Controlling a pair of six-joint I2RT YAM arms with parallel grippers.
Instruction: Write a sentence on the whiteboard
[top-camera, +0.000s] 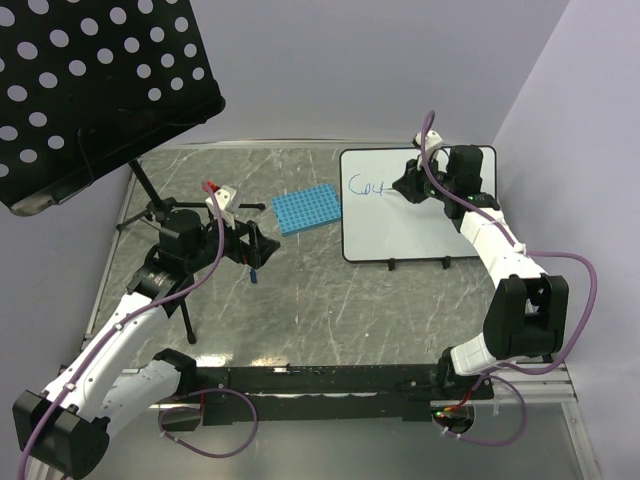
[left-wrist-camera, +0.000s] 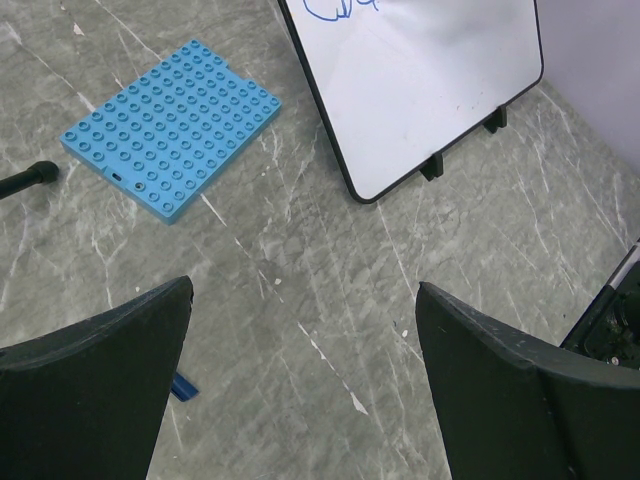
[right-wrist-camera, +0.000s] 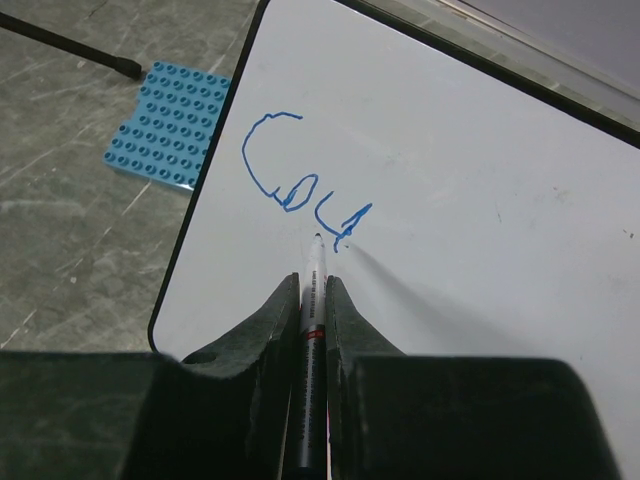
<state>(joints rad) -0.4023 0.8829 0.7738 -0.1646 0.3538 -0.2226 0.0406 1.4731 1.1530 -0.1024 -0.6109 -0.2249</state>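
Right gripper (right-wrist-camera: 313, 285) clenches a marker (right-wrist-camera: 314, 262), tip at the whiteboard (right-wrist-camera: 480, 230) by the bench's far right corner. You are mid-word: the sentence (right-wrist-camera: 300, 185) reads only "Cou". Next, carry the stroke rightward.

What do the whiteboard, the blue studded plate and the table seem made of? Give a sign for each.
Whiteboard: smooth coated panel, apparently; even white face, thin dark rim. Blue studded plate: probably moulded plastic; uniform colour and studs. Table: grey veined stone, or laminate imitating it.
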